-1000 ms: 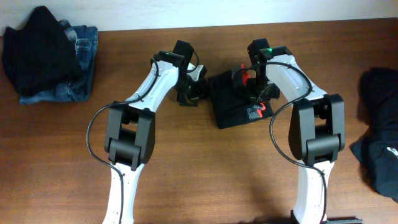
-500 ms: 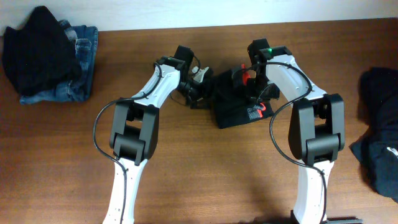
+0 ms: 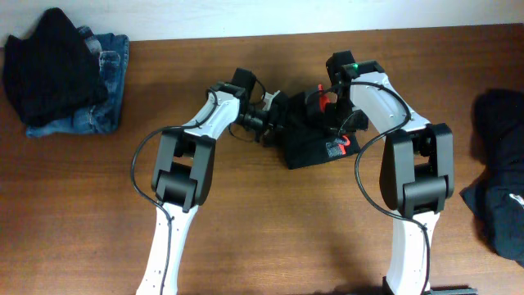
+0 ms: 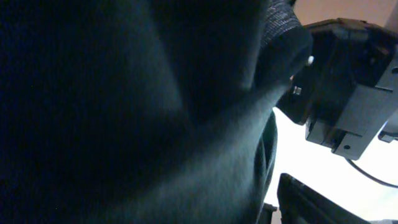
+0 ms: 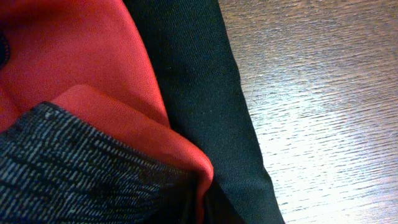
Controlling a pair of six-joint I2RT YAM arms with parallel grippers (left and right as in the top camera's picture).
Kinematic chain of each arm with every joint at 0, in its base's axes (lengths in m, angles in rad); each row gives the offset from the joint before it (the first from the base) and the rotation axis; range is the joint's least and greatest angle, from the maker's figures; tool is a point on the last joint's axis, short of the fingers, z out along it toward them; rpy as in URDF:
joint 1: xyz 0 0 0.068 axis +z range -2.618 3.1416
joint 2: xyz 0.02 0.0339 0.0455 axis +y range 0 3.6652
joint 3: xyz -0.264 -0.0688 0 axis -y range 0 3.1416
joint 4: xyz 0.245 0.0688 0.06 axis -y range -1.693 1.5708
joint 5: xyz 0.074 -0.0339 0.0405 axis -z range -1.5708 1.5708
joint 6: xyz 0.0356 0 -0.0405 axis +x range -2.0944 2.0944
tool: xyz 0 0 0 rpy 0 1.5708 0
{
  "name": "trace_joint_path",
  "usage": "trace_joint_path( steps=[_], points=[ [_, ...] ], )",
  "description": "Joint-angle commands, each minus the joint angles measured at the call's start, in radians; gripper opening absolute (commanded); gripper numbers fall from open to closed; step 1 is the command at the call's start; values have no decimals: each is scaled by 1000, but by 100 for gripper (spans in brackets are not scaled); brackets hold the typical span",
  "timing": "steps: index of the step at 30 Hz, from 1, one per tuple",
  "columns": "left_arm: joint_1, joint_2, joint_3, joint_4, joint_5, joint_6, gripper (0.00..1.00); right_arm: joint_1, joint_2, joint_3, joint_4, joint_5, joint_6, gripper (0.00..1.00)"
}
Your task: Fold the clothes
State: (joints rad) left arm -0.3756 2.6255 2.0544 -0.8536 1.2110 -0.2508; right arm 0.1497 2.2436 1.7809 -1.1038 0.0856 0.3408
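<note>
Nearest me on the right, a loose heap of dark clothes [image 3: 499,180] lies at the table's [image 3: 262,238] right edge, not yet folded.

In the middle sits the black garment [image 3: 304,149] with the red trim [image 5: 81,56], already gathered into a compact square. My right pincer [image 3: 327,115] is together and pressed down into its far part. The wrist camera there shows only red lining, speckled grey-black cloth, a black band and bare wood beside it, so I cannot tell whether a fold is actually pinched.

What has changed is my left side. A second ago my left pincer [image 3: 273,123] stood just left of this garment, clear of it; it has now swung right and sits at the left edge. Its jaws are apart, and dark cloth fills that wrist view. I judge I am about to take hold of that edge for the next fold or to tidy it, with the right side pinning the bundle.

Far left, blue jeans [image 3: 105,115] lie with a black garment [image 3: 51,65] on top, well apart from both arms.
</note>
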Motion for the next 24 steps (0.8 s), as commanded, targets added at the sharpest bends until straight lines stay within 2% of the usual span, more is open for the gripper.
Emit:
trace_joint_path(
  steps=[1, 7, 12, 13, 18, 20, 24],
  points=[
    [-41, 95, -26, 19, -89, 9, 69, -13, 24, -8, 5, 12, 16, 10],
    [-74, 95, -26, 31, -89, 9, 40, -13, 24, -8, 5, 12, 16, 10],
    [-80, 95, -26, 35, -89, 9, 4, -13, 24, -8, 5, 12, 16, 9],
    [-80, 95, -26, 35, -89, 9, 1, -13, 24, -8, 5, 12, 16, 10],
    [-78, 95, -26, 35, -108, 9, 0, -13, 24, -8, 5, 12, 16, 25],
    [-78, 95, -24, 34, -111, 9, 1, -13, 24, -8, 5, 12, 16, 40],
    [-78, 95, -4, 22, -112, 9, 0, -13, 24, -8, 5, 12, 16, 87]
  ],
)
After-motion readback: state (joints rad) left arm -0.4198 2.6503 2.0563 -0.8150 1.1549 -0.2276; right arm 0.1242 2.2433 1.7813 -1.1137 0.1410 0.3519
